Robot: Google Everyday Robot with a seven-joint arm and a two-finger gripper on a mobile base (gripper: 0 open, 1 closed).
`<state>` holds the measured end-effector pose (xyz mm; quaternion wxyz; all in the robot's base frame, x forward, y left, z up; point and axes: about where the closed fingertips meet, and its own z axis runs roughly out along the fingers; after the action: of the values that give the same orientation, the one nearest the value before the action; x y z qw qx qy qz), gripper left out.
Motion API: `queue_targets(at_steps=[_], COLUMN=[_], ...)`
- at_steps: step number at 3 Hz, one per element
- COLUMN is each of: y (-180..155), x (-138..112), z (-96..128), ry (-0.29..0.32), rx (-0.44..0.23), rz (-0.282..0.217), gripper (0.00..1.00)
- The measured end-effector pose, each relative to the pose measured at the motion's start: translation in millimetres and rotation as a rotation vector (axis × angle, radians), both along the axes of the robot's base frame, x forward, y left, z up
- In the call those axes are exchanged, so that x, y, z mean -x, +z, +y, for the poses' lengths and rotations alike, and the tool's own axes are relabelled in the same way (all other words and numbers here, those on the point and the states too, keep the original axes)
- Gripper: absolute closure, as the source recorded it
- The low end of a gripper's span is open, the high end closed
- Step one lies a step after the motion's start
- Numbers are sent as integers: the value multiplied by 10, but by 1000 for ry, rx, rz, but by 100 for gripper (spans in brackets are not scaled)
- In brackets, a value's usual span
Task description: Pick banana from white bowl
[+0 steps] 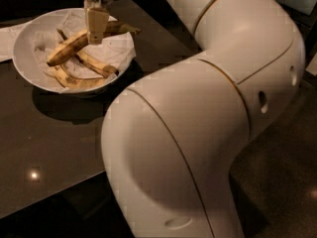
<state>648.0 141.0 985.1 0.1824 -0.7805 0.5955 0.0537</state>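
Observation:
The white bowl (21, 48) stands at the back left of the dark table, lined with crumpled white paper. The banana (68, 47), thick and yellow with brown blotches, lies slanted across the bowl, and its right end reaches over the rim. My gripper (96, 33) comes down from above at the banana's middle. One pale finger (97, 23) shows in front of the banana, and the gripper is shut on it. Two thinner, browner bananas (94, 66) lie below it in the bowl.
My large white arm (208, 108) fills the right and the foreground, bending over the dark glossy table (49, 148). A white sheet (6, 39) lies left of the bowl. The table's front edge runs along the lower left.

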Motion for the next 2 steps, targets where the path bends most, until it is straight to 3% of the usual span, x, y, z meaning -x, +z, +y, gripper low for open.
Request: queue_targets(at_steps=[2], y=[15], x=[-23], z=[18], ry=[-5], rx=[-13], rz=[-13], gripper=[100])
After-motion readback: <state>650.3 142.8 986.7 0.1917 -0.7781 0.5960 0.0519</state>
